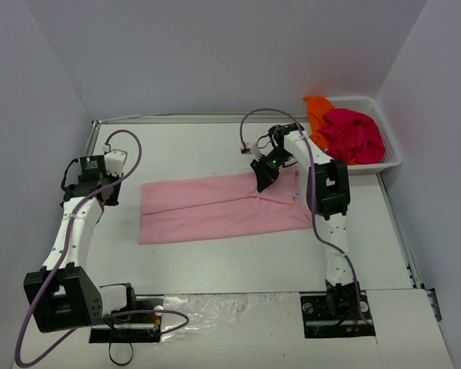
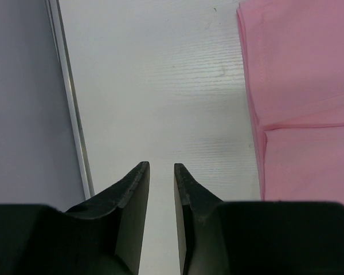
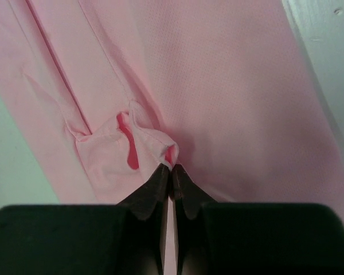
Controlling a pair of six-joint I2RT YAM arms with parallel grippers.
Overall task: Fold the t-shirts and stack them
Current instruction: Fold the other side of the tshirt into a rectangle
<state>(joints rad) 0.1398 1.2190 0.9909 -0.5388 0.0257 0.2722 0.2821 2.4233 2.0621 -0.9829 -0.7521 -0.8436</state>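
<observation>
Table (image 2: 160, 86) under left gripper (image 2: 161, 169); fingers slightly apart, nothing between them, edge of pink shirt (image 1: 215, 207) just to its right. Pink shirt flat mid-table, folded into long band running left to right. Right gripper (image 3: 172, 167) down on its right part, fingers together, pinching bunched fold of cloth. Far right corner: basket (image 1: 392, 154) holding magenta shirt (image 1: 353, 134) and orange shirt (image 1: 317, 108).

One pink t-shirt (image 1: 215, 207), one magenta t-shirt (image 1: 357, 134), one orange t-shirt (image 1: 317, 108) and one white basket (image 1: 394, 156).

Pink t-shirt (image 1: 223, 207), flat, in lengthwise fold
</observation>
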